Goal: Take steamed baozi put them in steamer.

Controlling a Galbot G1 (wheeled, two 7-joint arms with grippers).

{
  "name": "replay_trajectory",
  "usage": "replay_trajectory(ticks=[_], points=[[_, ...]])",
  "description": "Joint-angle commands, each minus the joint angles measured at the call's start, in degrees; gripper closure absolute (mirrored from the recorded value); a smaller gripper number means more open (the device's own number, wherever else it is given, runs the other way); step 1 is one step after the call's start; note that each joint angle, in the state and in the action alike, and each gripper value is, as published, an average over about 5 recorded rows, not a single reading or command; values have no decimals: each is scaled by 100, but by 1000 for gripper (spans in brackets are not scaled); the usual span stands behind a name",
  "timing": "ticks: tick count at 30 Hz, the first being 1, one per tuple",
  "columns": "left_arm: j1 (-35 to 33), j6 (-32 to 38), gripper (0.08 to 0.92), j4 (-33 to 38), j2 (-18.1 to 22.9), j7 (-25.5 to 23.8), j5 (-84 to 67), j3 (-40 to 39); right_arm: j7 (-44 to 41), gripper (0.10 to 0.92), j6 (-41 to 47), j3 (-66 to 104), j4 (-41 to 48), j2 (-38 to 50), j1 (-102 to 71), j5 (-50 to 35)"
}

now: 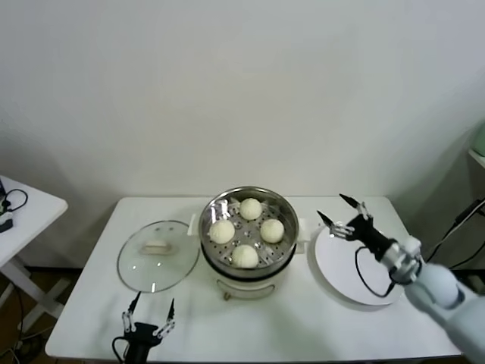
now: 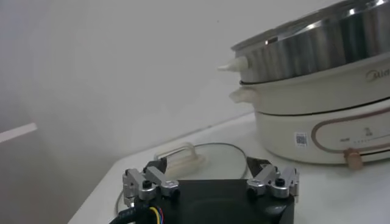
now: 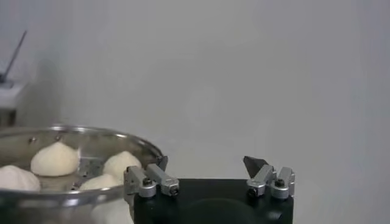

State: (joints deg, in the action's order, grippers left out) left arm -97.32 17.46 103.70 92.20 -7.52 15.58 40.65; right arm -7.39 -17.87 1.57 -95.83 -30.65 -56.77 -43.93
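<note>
Parked at the table's near edge, the left gripper [image 1: 149, 318] gapes empty, while the right gripper [image 1: 339, 213] hovers wide open and empty over the plate [image 1: 337, 278], risking clipping the steamer [image 1: 246, 231] holding all four buns [image 1: 245, 230].

White table [image 1: 91, 265] bearing, from the robot's left to right: a flat glass lid [image 1: 154, 255], the steamer [image 1: 244, 235] on its cream pot base, and a white round plate [image 1: 350, 271].
</note>
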Motion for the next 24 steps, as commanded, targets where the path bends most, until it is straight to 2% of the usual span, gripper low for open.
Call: replay_trajectory(ticks=[1, 10, 24], points=[[25, 7, 177, -5, 202, 10, -18, -19, 138, 203, -1234, 3087, -137, -2089, -4213, 492], [23, 14, 177, 19, 195, 13, -42, -34, 83, 203, -1651, 2972, 69, -2815, -4376, 589], [-61, -22, 177, 181, 226, 8, -67, -13, 92, 203, -1671, 2686, 126, -2971, -4287, 683]])
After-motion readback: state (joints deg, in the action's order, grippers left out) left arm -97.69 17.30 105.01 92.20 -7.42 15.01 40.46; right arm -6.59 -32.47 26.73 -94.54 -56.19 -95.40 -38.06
